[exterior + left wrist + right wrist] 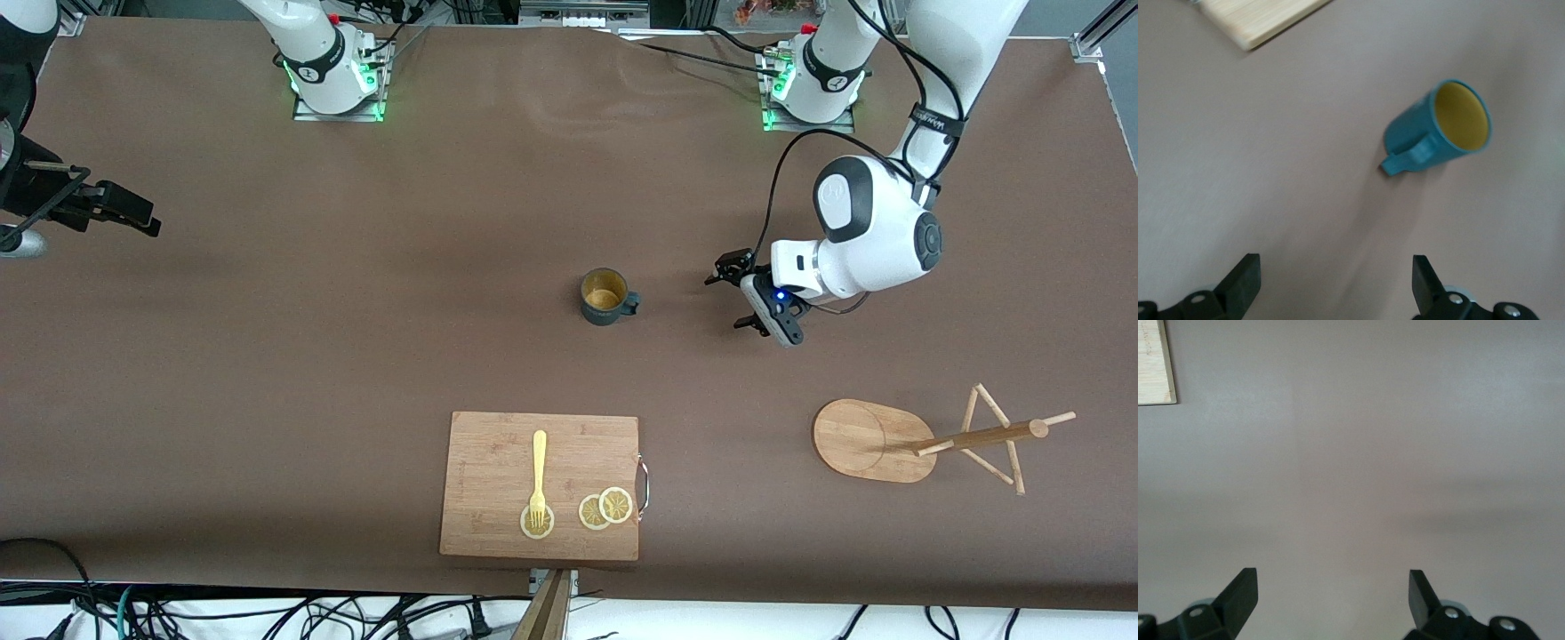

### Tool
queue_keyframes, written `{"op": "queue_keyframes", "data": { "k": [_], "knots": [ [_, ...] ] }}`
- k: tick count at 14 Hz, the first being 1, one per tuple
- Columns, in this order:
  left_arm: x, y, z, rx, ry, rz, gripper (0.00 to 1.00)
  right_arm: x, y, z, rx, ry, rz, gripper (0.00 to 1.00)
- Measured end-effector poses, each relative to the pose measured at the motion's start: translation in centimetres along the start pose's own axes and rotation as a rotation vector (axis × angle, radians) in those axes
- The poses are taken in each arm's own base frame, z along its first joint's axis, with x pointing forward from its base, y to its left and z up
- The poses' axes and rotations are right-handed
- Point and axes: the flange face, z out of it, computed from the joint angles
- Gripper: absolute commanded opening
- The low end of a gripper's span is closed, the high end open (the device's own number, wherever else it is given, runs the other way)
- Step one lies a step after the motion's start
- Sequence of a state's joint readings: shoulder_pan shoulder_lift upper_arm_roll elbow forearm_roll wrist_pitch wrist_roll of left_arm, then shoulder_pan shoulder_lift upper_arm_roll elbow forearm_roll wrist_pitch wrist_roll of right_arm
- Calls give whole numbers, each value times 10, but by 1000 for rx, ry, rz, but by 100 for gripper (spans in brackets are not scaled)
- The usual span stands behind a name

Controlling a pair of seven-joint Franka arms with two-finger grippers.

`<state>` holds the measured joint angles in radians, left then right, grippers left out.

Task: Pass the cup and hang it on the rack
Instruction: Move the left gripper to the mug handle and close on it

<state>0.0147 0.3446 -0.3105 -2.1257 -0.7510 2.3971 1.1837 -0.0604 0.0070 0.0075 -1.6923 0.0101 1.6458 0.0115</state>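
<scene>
Both sets of jaws gape empty; my left gripper [745, 298] hovers just beside the upright cup [605, 297], handle toward it; right gripper [133, 213] waits.

Matt cloth table [267, 356], bamboo rack [876, 440]

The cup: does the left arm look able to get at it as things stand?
Probably yes. The left gripper, jaws open, hangs beside the cup toward the left arm's end, with only bare table between them, and the cup's handle faces it.
</scene>
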Motion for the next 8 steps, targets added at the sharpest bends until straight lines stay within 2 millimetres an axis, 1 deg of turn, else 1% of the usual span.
{"op": "queue_keyframes", "data": {
  "k": [2, 4, 7, 8],
  "knots": [
    [-5, -5, 4, -32, 67, 133, 100, 0, 0, 0, 0, 0, 0, 100],
    [-15, -14, 13, -56, 133, 252, 100, 0, 0, 0, 0, 3, 0, 100],
    [-31, -25, 40, -123, 220, 394, 100, 0, -1, 0, 1, 4, -1, 100],
    [-32, -28, 49, -143, 257, 431, 100, 0, -1, 0, 2, 4, -1, 100]
  ]
}}
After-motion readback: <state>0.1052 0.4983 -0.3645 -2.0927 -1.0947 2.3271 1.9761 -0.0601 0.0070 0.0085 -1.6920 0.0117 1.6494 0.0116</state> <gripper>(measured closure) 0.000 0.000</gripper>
